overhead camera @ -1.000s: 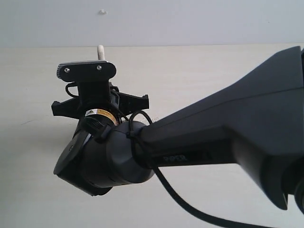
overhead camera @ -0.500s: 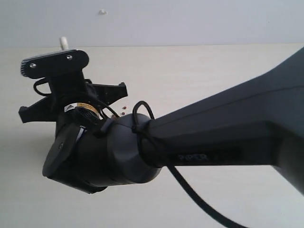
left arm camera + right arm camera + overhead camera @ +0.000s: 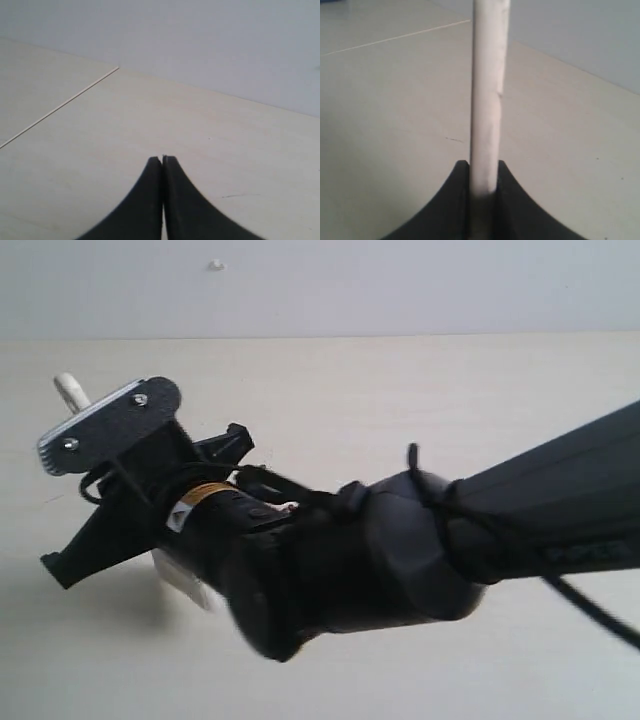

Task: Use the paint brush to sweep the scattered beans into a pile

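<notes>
The right arm [image 3: 500, 530] reaches in from the right edge of the exterior view and across the middle. Its wrist fills the centre and lower left of that frame, over the pale table [image 3: 420, 390]. The right gripper [image 3: 483, 170] is clamped on the paint brush [image 3: 487, 90]: in the right wrist view the two dark fingers [image 3: 457, 200] press against either side of the pale, smooth handle, which runs straight out from between them. In the exterior view the rounded end of that handle [image 3: 70, 390] pokes out at the upper left of the frame, just past the grey plate [image 3: 110, 425] on the wrist, and leans toward the left. A pale flat patch [image 3: 185, 580] shows under the wrist at the lower left, too blurred to tell which part of the brush it is.

The left gripper [image 3: 162, 159] has its fingertips pressed together with nothing between them, above bare table [image 3: 100, 130] with a thin seam [image 3: 60, 106] running across it.
</notes>
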`<state>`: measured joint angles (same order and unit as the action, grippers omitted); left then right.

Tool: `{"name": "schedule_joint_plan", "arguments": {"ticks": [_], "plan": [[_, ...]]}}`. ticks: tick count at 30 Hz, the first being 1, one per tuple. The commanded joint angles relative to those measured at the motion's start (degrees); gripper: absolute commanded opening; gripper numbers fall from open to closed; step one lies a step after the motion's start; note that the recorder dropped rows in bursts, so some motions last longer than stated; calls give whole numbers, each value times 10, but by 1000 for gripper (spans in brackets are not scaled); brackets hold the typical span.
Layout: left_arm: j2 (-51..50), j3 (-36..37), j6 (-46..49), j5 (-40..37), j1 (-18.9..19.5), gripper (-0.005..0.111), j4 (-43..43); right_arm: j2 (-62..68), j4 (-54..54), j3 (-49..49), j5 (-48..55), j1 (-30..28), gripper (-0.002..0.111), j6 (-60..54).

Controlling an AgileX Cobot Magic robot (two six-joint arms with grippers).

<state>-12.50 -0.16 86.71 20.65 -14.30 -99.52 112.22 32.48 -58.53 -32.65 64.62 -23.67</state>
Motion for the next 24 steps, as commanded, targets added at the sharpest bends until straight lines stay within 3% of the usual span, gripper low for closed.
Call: {"name": "schedule_joint_plan", "arguments": {"ticks": [1, 4, 6, 14, 24], "plan": [[3, 2, 1, 3, -2, 0, 1, -42, -378, 64, -23, -70, 0, 340], [3, 2, 1, 3, -2, 0, 1, -46, -577, 86, -102, -128, 0, 554], [3, 2, 1, 3, -2, 0, 1, -39, -619, 90, -140, -157, 0, 621], [3, 2, 1, 3, -2, 0, 1, 6, -628, 91, -146, -223, 0, 701], [3, 2, 1, 3, -2, 0, 1, 32, -605, 89, -138, -259, 0, 692]]}}
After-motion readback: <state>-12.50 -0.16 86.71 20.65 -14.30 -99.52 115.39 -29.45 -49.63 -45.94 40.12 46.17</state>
